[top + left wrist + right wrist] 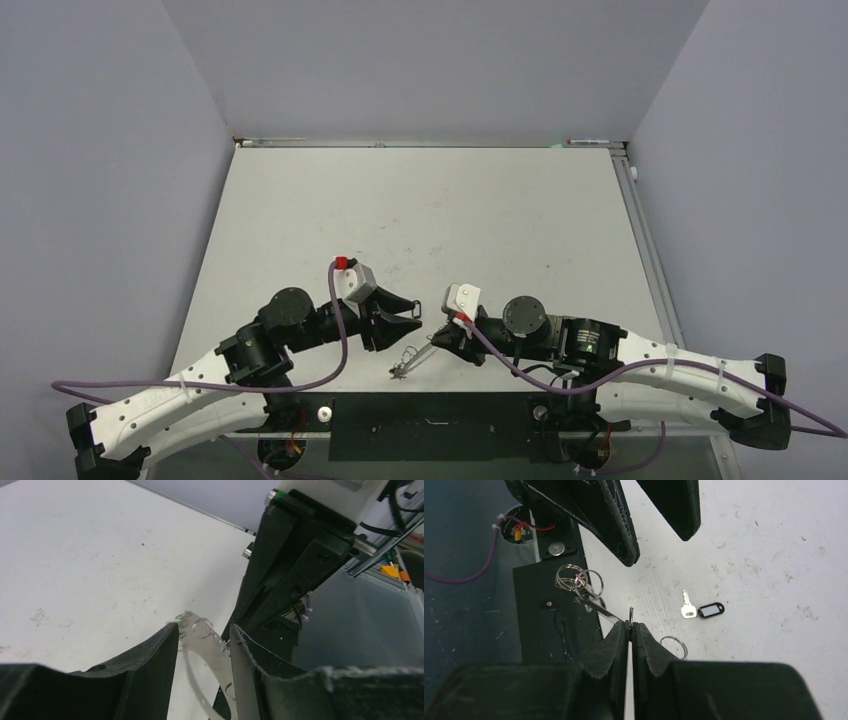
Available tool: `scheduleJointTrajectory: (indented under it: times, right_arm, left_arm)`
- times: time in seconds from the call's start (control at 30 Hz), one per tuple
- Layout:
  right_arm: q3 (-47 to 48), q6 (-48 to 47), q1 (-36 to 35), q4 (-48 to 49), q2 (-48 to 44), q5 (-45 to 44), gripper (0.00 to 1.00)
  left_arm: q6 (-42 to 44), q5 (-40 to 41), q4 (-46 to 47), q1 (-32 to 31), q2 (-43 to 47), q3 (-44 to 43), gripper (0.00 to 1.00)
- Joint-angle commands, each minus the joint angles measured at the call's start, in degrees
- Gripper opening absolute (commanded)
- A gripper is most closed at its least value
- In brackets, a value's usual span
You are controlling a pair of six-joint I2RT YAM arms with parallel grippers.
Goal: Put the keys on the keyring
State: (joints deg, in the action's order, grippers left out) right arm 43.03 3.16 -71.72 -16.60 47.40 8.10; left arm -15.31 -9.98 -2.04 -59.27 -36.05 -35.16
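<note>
- We find the right gripper (630, 628) clenched, its jaws pressed together on a small ring at one end of the keyring (576, 580)
- From that pinch a thin metal link runs to a cluster of split rings, which shows against the dark plate (544, 630) at the table's near edge
- The left gripper (203, 630) stands with its jaws apart and grasps nothing; in its own view the keyring's pale strap and rings show in the gap, and we cannot tell whether either finger touches them
- On the table (774, 555), apart from both grippers, lies one silver key (687, 609) with a black tag (710, 611) just beside its head; we cannot tell whether the two are joined
- A split ring (674, 645) on the held keyring hangs near the right fingers, partly hidden by them
- We see no key on the rings, so we judge the step in hand to be passing the keyring to the left gripper
- The next move calls for the left gripper to close cleanly on the keyring before the right pinch lets go
</note>
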Motion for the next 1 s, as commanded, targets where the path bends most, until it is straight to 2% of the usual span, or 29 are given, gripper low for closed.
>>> scheduleJointTrajectory:
  times: [0.0,0.47,0.97]
  right_arm:
    - [3.03,-2.42,-1.74,4.59,-1.58,2.95,0.05]
    - [3.99,-2.64,-2.28,5.09,-5.39,11.13,0.05]
    - [4.61,-2.63,-2.32,6.21,-5.09,13.21,0.05]
  left_arm:
    - [1.34,-7.14,6.84,-1.43,1.23,1.35,0.39]
    - [3.19,-18.55,10.93,-4.02,-0.81,2.49,0.32]
    - [2.73,-20.00,12.06,-4.02,-2.79,2.78,0.24]
